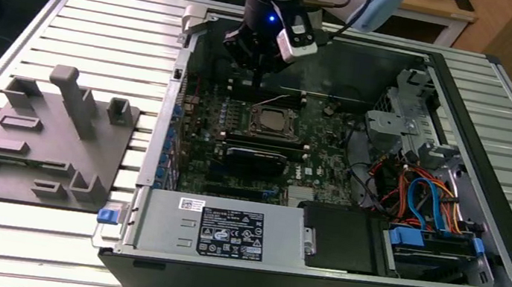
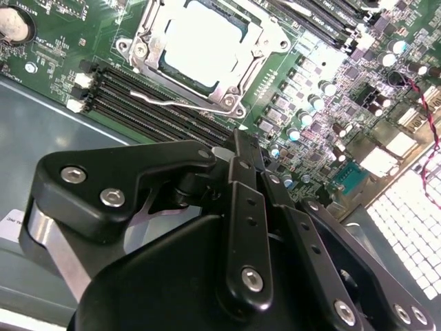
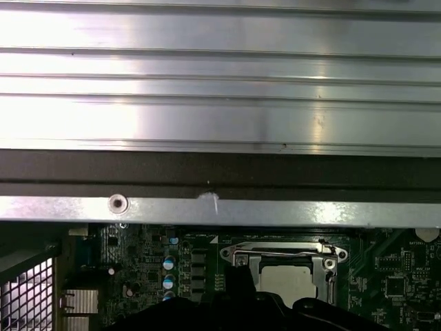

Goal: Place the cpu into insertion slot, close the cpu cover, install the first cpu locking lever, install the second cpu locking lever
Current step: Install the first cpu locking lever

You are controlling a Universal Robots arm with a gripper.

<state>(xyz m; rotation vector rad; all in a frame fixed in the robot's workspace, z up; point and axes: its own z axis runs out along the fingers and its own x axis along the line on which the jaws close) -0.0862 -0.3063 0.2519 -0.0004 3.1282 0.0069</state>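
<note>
Black linkage of the pincer [image 2: 242, 141] is seen nearest, fingers pressed together with nothing held, near the socket on the circuit board [image 2: 41, 62]. The cpu [image 2: 200, 45] is seated in the insertion slot [image 2: 196, 83], and the cpu cover [image 2: 207, 95] lies shut over it. A thin wire lever [image 2: 176, 98] is seen along the cover's edge. The first-lever step is judged to be in hand, calling for a fine press on that wire. Whether the lever is latched cannot be told. No second lever can be made out. The socket's near half is cut off in the first wrist view.
</note>
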